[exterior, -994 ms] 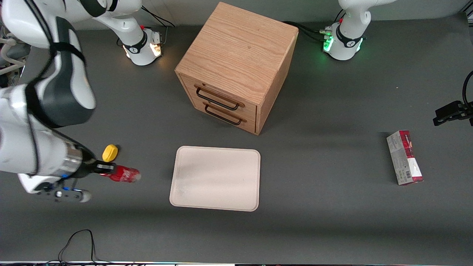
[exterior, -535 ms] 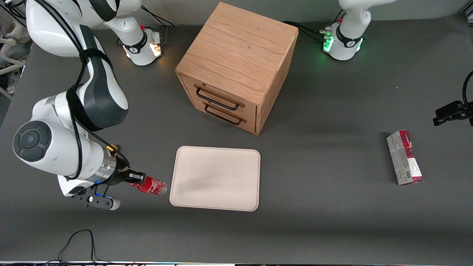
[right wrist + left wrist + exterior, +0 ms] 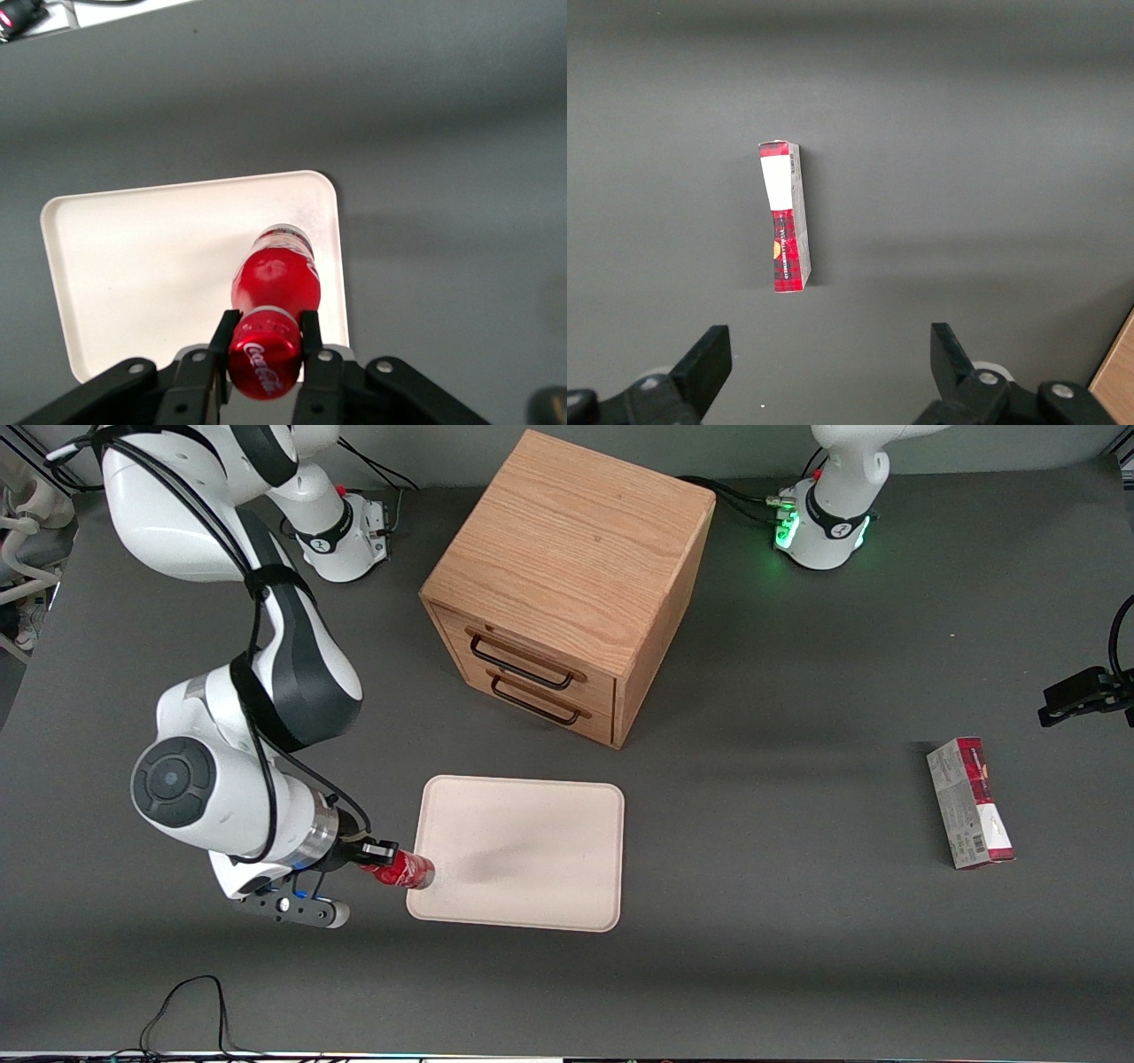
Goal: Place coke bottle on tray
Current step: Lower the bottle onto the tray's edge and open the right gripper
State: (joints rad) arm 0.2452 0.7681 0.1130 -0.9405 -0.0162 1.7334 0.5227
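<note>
Presently: coke bottle [image 3: 275, 288], small, rigid, likely light and slick; gripper [image 3: 266, 341] clamped just below the cap, bottle hanging above the tray [image 3: 142, 266] rim edge.

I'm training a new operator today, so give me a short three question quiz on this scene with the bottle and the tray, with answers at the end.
1. True or false: the gripper has its jaws shut on the coke bottle.
2. Which is it over? A. the tray edge nearest the working arm; B. the wooden cabinet; C. the red and grey carton.
3. Fill in: the cabinet's two drawers are both ____.

Key: 1 true. 2 A. 3 closed.
</note>
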